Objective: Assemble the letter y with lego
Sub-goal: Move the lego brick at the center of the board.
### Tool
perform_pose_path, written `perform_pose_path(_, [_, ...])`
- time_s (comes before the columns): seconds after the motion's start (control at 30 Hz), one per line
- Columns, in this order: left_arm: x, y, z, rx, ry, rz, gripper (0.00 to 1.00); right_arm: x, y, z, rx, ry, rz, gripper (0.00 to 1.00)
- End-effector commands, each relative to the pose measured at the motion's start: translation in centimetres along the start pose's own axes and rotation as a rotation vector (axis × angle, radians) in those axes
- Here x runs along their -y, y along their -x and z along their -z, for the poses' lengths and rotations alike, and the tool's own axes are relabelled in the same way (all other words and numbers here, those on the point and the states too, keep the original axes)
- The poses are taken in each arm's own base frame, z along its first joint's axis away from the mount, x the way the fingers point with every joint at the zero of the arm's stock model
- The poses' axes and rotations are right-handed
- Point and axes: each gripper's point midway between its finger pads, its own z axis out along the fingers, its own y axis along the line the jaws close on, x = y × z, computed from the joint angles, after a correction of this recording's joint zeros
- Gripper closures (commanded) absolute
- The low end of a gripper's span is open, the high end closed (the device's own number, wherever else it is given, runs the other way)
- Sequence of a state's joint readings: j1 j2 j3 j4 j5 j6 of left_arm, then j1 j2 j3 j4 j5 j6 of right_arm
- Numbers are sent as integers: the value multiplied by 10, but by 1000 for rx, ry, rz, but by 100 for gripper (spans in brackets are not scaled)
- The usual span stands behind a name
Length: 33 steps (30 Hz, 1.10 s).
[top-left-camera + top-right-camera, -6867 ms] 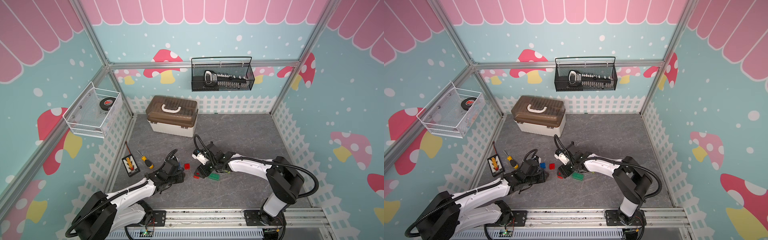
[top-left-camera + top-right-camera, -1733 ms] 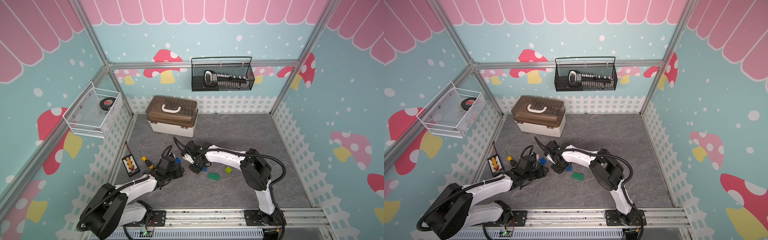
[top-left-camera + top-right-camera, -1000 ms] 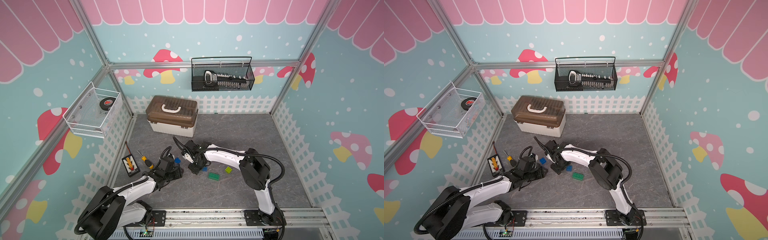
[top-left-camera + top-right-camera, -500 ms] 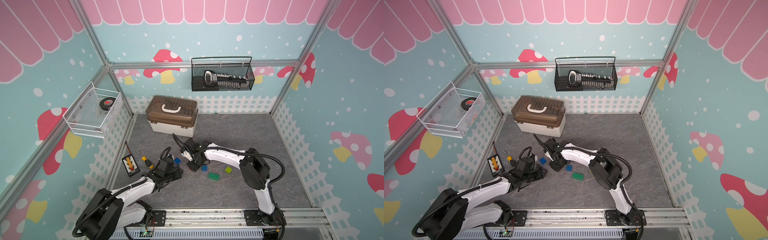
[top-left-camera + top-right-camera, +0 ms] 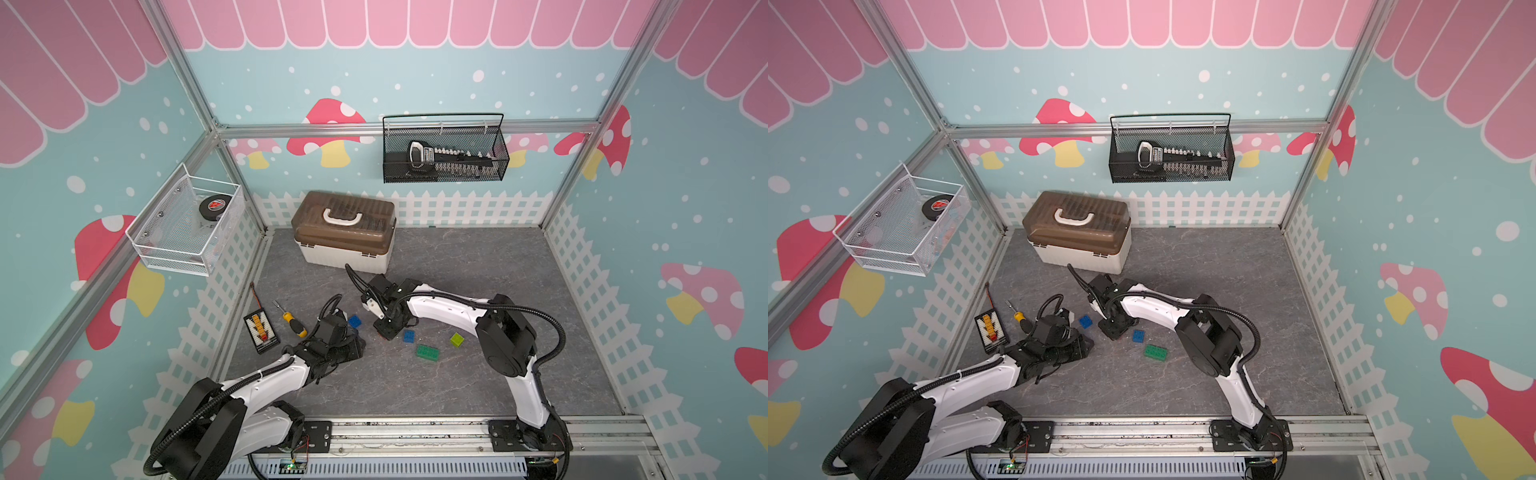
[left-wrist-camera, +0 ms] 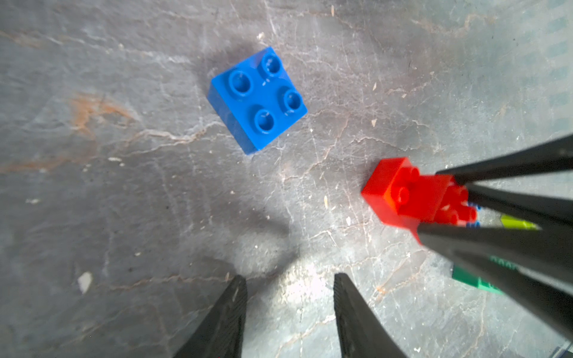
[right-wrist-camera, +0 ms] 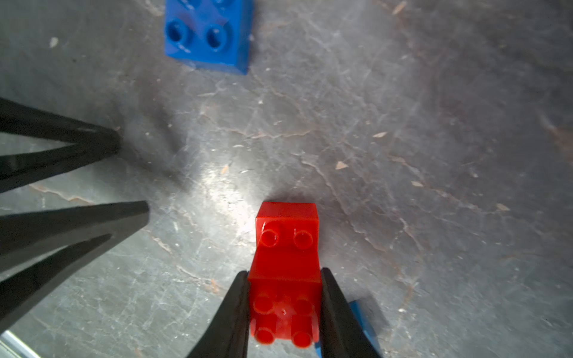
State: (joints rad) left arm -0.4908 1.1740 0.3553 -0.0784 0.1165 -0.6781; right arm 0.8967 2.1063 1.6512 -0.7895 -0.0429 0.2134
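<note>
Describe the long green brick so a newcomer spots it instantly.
Start at the brown-lidded toolbox by the back wall and come forward across the grey floor. The green brick lies there, just in front of a blue brick and a lime brick. It alone is long and dark green; those two are square.

A blue brick [image 5: 354, 321] and a second blue brick [image 5: 409, 336] are seen on the grey, marble-veined table [image 5: 478, 270]. A lime brick [image 5: 456, 339] and a dark green brick [image 5: 428, 353] are shown further right. 2 red bricks [image 7: 285, 263] are seen between black fingers [image 7: 235, 310]. The walls [image 5: 685, 208] are patterned with white-spotted mushrooms on teal.
</note>
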Motion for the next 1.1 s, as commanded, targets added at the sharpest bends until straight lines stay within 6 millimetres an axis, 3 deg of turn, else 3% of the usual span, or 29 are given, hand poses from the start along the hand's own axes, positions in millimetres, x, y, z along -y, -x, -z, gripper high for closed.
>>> perform_pose_path(0.0, [-3,0,3,9,1,30,52,29,-1,3,-15,-69,-22,69])
perform_pose_path(0.3, [3,1,4,5,-23,37,52,72,15,9,19,-131,-79,67])
perform_pose_path(0.53, [9,3,8,5,-41,33,50,72,24,22,58,-125,-68,49])
perform_pose_path(0.67, [12,6,9,6,-46,29,49,73,24,35,79,-136,-68,46])
perform_pose_path(0.9, [23,10,13,3,-77,12,46,86,-1,69,128,-173,-114,46])
perform_pose_path(0.97, [29,12,14,-1,-90,-3,45,90,-15,86,154,-174,-145,46])
perform_pose_path(1.07, [37,12,15,-10,-110,-25,44,100,-44,90,143,-189,-203,47])
